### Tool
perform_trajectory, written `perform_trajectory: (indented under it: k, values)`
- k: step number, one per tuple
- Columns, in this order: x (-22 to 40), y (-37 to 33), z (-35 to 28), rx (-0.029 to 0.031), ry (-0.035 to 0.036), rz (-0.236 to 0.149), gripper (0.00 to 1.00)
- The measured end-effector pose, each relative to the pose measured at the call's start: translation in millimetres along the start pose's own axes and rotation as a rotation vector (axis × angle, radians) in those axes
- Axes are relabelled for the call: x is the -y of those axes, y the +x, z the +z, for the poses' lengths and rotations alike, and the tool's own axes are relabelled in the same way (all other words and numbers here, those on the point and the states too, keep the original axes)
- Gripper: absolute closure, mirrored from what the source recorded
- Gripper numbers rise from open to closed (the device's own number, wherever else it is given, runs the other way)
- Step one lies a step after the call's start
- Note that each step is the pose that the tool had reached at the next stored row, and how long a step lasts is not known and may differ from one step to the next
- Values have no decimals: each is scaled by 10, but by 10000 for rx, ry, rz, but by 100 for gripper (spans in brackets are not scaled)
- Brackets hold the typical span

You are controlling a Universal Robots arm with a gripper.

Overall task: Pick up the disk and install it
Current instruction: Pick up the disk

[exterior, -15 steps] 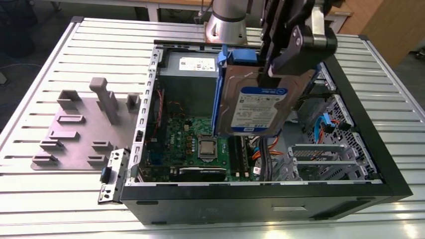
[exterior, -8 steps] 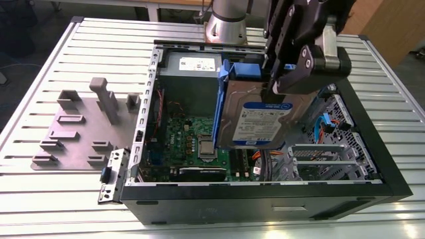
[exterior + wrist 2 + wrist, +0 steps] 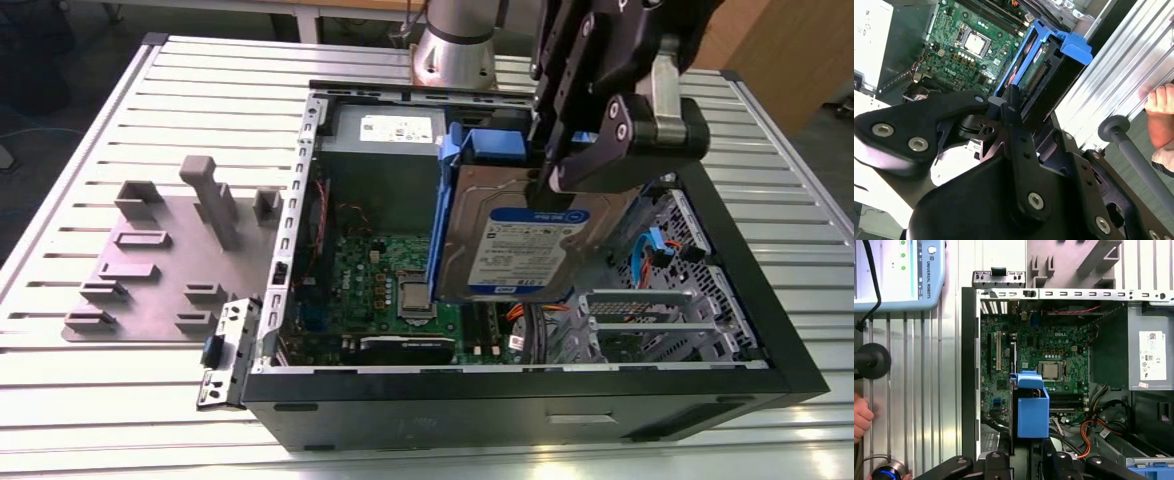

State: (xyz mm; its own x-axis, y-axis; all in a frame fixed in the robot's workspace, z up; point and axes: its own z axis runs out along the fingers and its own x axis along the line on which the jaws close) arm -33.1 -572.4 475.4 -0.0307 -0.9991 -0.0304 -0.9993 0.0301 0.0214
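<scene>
The disk [image 3: 531, 250] is a silver hard drive with a white-and-blue label and blue side rails. It hangs upright over the open computer case [image 3: 534, 368], above the motherboard and beside the drive bay on the exterior view's right. My gripper [image 3: 551, 182] is shut on its upper part from above. In the second wrist view the disk [image 3: 1040, 56] runs away from my black fingers [image 3: 1013, 107] toward the motherboard. In the first wrist view its blue end piece [image 3: 1032, 409] shows just past the gripper [image 3: 1024, 460].
Inside the case lie a green motherboard [image 3: 387, 290], a grey metal box [image 3: 387, 135] with a white label, and a perforated drive cage [image 3: 641, 320] with orange cables. A grey fixture plate [image 3: 147, 260] lies on the slatted table at the exterior view's left. A person's hand [image 3: 1159, 107] rests nearby.
</scene>
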Motion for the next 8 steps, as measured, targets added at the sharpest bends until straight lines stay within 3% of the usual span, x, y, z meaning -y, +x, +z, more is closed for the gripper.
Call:
perform_trajectory:
  k: [3, 8]
  values:
    - [94, -3, 0, -1, -17, 2, 65]
    - [316, -10, 0, -2, -51, 2, 65]
